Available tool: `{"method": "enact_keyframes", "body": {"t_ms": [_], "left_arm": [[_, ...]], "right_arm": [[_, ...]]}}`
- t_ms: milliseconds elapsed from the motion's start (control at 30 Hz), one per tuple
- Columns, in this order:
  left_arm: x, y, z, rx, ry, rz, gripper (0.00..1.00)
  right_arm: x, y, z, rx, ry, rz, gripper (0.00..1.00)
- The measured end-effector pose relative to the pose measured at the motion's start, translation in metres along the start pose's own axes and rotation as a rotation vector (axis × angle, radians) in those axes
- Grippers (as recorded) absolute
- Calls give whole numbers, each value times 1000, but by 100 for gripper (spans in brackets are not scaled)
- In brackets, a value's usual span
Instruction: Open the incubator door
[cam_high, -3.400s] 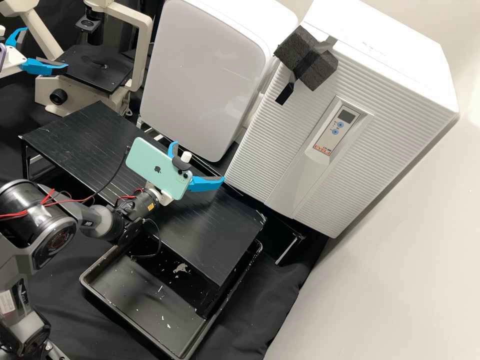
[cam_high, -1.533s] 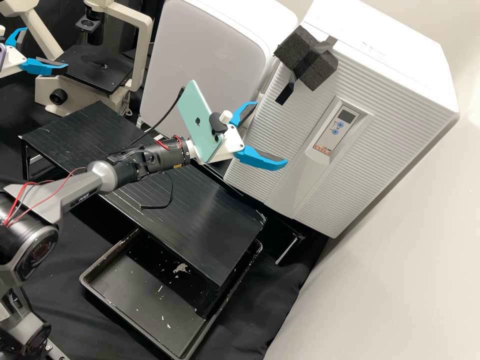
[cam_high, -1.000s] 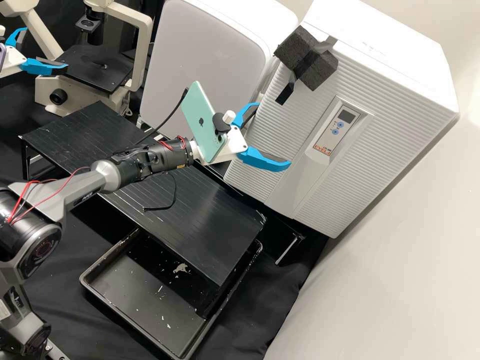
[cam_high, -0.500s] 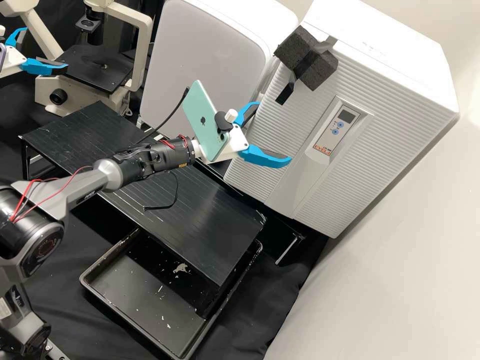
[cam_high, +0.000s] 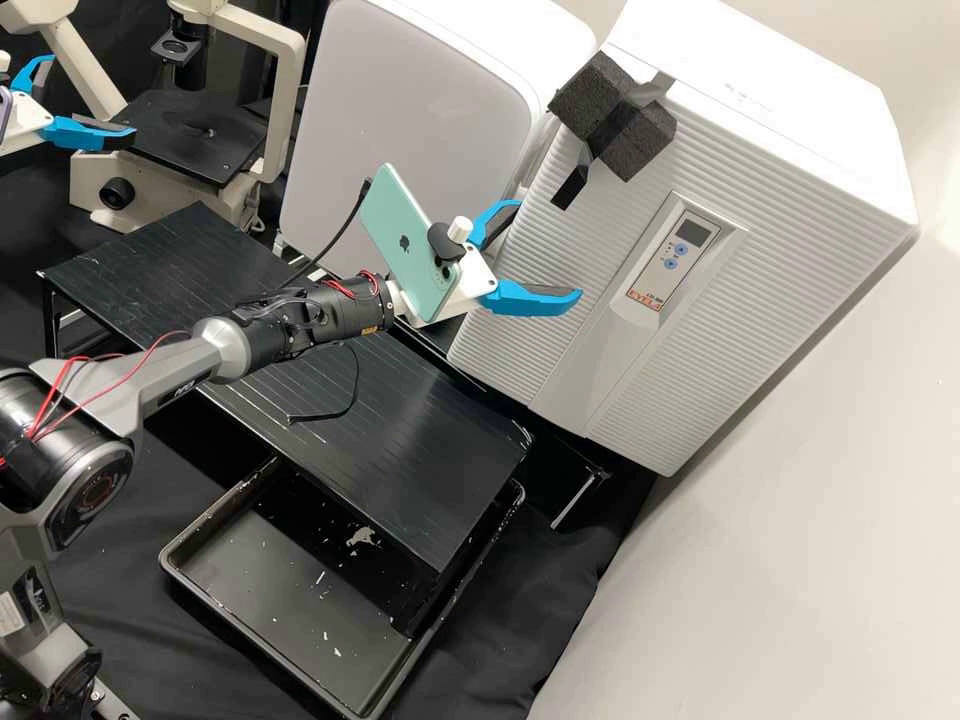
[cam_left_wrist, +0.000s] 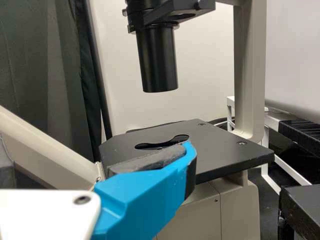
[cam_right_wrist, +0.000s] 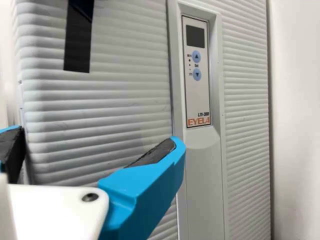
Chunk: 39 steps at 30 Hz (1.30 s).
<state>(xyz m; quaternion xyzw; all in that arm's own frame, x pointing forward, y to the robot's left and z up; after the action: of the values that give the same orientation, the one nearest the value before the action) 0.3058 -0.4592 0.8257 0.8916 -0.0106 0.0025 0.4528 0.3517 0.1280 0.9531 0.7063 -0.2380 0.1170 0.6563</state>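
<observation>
The incubator (cam_high: 780, 105) stands past the far corner of the black rack (cam_high: 420, 480), its shut door (cam_high: 720, 340) edged on one side by the pale wall (cam_high: 850, 500) and on the other by a narrow gap to a white cabinet (cam_high: 410, 150). The right gripper (cam_high: 550, 250), a phone (cam_high: 400, 240) mounted behind it, is beyond the rack's far edge with its fingers spread, one near the door's cabinet-side edge and the other before the ribbed front; whether either touches, I can't tell. A black tray (cam_high: 290, 610) lies partly under the rack's near edge. The left gripper (cam_high: 92, 97) is well apart from the incubator, spread by the microscope stage (cam_high: 190, 140). Compared with the earliest frame, the right gripper has left the space over the rack and come up to the door; over the last half second it shifts only slightly. The left gripper and the door look unchanged. The incubator is upright, its front facing the rack and tray, and the door's long axis runs top to bottom, along the control panel (cam_high: 668, 262).
</observation>
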Motion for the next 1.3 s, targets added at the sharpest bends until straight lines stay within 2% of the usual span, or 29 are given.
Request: {"method": "enact_keyframes", "body": {"t_ms": [267,800,1300], "left_arm": [[0,0,0,0,0,0,100],[0,0,0,0,0,0,100],[0,0,0,0,0,0,100]], "right_arm": [[0,-1,-2,-11,5,-25,0],[-9,13,4,-5,-14,-90,0],[-17,19,8,-45,-11,-106,0]]}}
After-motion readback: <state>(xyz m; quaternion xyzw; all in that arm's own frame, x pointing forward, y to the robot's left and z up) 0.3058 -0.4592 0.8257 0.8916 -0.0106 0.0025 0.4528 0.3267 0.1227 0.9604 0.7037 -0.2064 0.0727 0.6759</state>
